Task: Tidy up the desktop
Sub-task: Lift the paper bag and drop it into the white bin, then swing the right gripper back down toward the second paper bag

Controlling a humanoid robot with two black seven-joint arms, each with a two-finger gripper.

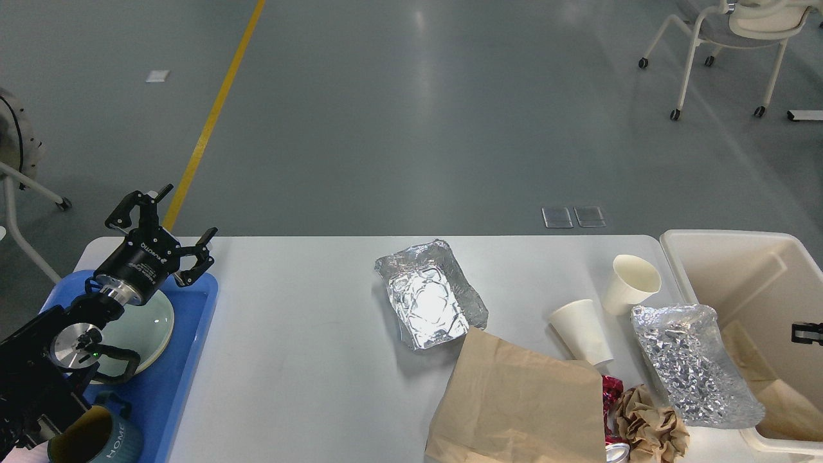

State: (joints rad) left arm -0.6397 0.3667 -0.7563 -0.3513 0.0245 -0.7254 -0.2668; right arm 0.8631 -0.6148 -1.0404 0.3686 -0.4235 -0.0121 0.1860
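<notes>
my left gripper (pixel 166 226) hangs over the far left corner of the desktop (pixel 308 360), just past the far edge of the blue tray (pixel 186 360). its fingers are spread wide and hold nothing. under my arm in the tray sit a pale green plate (pixel 151 321) and, nearer me, a teal mug (pixel 96 440).

the desktop fills the lower part of the view, from the tray on the left to the cream bin (pixel 726 257) at its right end. near the middle lies an open foil tray (pixel 427 296). a flat brown paper bag (pixel 521 405) lies nearer me, its far corner touching the foil tray. right of the bag, one white paper cup (pixel 582 331) lies tilted and another (pixel 631 283) leans just beyond it. a crumpled foil sheet (pixel 691 366) rests beside the cups, against the bin's wall, with a wad of brown paper (pixel 652 427) and something red (pixel 613 399) next to it.

inside the bin lies another brown bag (pixel 768 386). only a small dark bit of my right gripper (pixel 809 333) shows at the right edge over the bin; i cannot tell how its fingers stand.
</notes>
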